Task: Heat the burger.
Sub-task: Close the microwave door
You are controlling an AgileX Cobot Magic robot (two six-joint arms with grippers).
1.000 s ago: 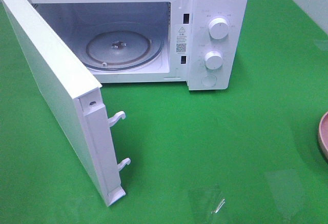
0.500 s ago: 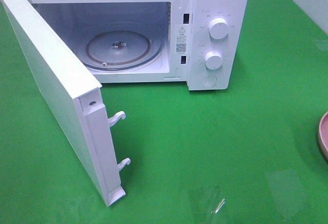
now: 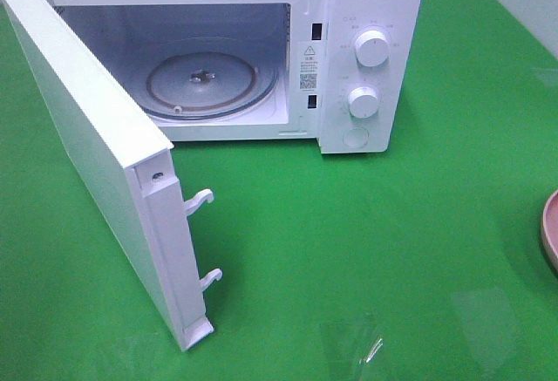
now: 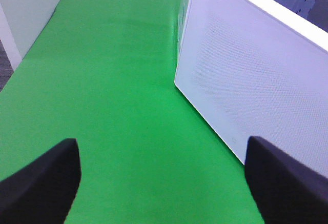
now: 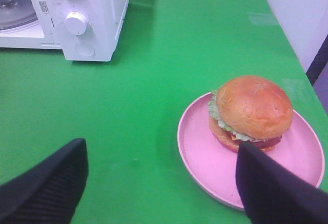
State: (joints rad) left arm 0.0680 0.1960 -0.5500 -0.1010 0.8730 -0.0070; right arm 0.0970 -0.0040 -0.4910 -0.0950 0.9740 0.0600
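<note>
Right wrist view: right pincer (image 5: 161,183) released, nothing between its fingers, above the green surface (image 5: 154,80). Just beyond it the burger (image 5: 251,112) sits on the pink plate (image 5: 205,152); farther off, the microwave (image 3: 366,15), door (image 3: 96,154) swung wide. Left pincer (image 4: 164,183) released beside that door.

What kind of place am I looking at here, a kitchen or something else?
Probably a staged test bench, not a real kitchen: a white microwave with its door open sits on a bright green table cover, beside a glossy-bunned burger on a round pink plate.
</note>
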